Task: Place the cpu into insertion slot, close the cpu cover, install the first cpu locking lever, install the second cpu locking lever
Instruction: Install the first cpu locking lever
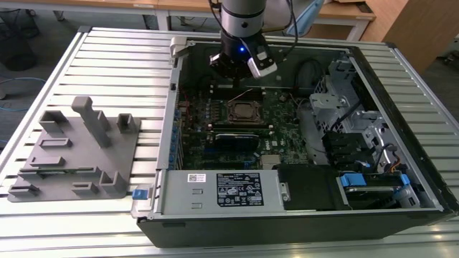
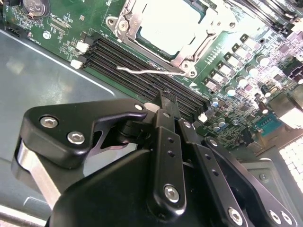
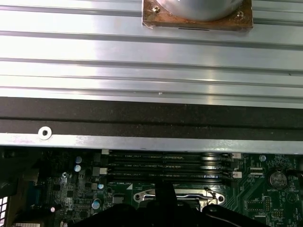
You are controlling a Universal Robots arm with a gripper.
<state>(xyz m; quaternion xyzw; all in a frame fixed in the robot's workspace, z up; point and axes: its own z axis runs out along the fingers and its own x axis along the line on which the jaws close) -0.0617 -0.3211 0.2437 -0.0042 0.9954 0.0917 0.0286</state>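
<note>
The end effector (image 2: 166, 100) is pressed together, pinching nothing, and hangs over the memory slots (image 2: 104, 54). Just beyond its tip lies a wire locking lever (image 2: 147, 71), its long axis running crosswise to the tip. Past that, the cpu (image 2: 170, 23) sits framed by the cpu cover (image 2: 201, 42).

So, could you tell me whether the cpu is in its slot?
In: the cpu lies flat and level, with the cpu cover framing its edges.
</note>
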